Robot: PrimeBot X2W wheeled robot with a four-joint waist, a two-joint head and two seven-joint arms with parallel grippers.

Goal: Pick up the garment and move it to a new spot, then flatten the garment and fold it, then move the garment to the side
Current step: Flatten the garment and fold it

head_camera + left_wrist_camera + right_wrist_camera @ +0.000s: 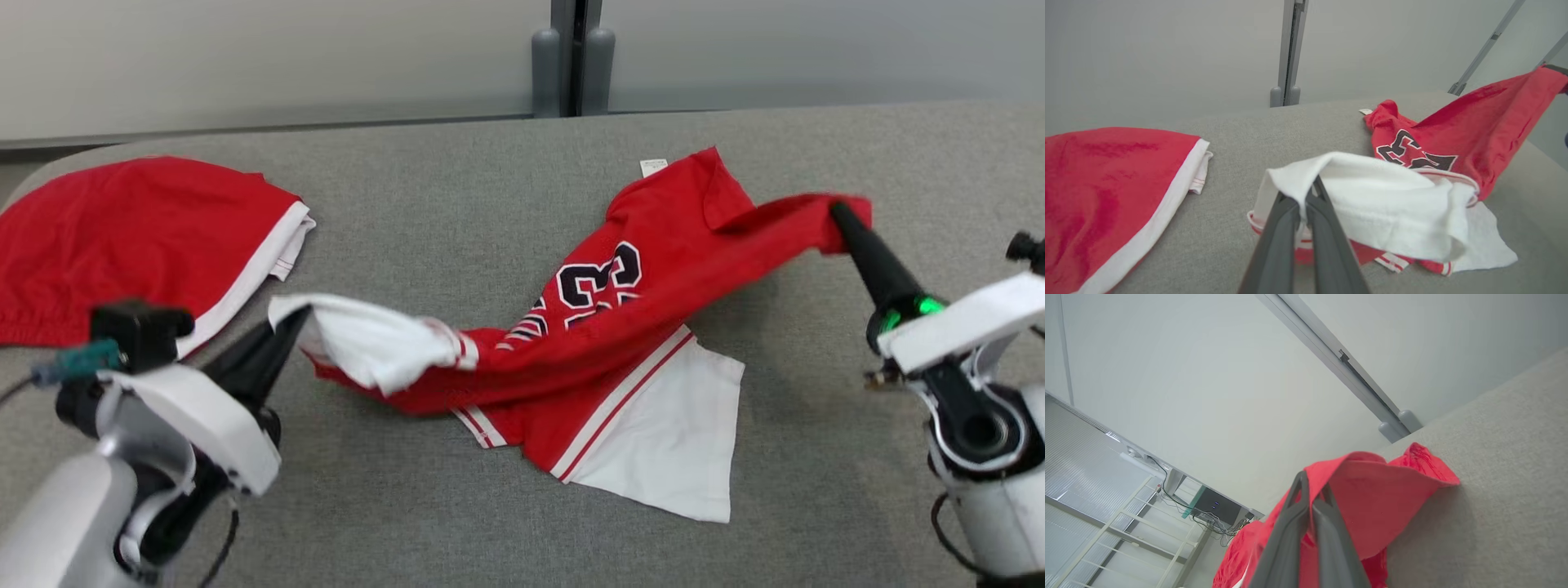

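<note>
On the grey worktop, at the far left, a red cloth with a white band along its edge lies spread out, apart from everything else. Just to its right, at the lower left of the head view, the left gripper points up and to the right. Its two dark fingers are pressed together on a white edge of the garment, and that end is lifted off the surface. In the left wrist view the white fabric drapes over the closed fingertips.

The garment is a red jersey with white panels, red-and-white striped trim and dark numerals outlined in white. It stretches across the middle of the worktop. Its centre sags onto the surface, and a white panel lies flat toward the near side. A small white label sits at its far edge. Behind it a grey post stands against the pale wall.

At the right, the right gripper reaches up and to the left. It is closed tight on a red corner of the garment, which it holds raised above the worktop.
</note>
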